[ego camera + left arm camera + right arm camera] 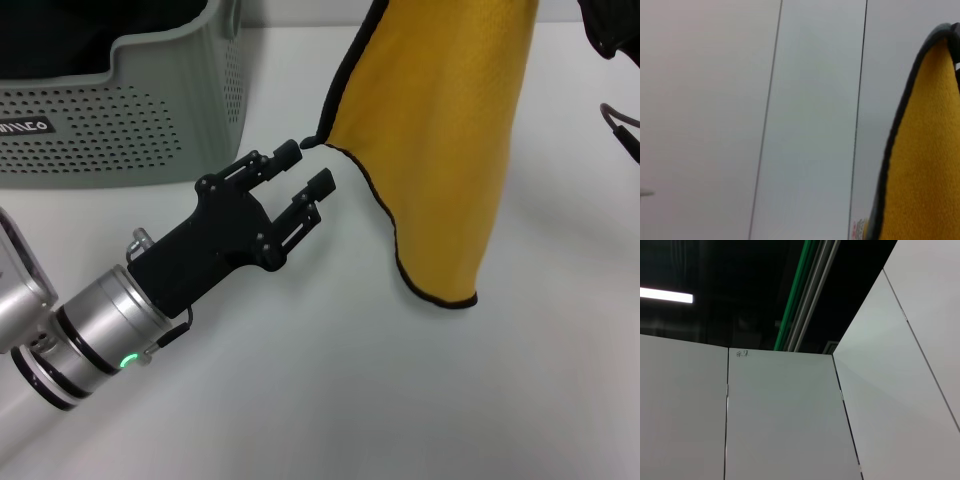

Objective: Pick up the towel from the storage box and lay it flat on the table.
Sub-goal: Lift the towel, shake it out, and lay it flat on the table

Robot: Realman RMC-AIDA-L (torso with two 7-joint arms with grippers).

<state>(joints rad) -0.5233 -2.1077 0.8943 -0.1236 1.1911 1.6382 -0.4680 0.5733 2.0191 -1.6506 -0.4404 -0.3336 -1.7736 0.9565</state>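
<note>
Head view showed the towel [440,130] hanging clear of the storage box [120,110], long axis vertical, top edge cut off at upper right. The left hand [304,168] — fingers narrowly parted, holding nothing — sat just left of the towel's side corner, nearest to it. Right hand's fingers were shut. The surface [330,400] lay beneath.

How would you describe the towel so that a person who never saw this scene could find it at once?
Start at the white table and the pale grey perforated storage box at its far left. To the right of the box, the towel hangs from above the picture, its lowest corner near the tabletop. It is the only yellow-orange thing here, edged in black, and the open left gripper reaches towards its corner.
</note>
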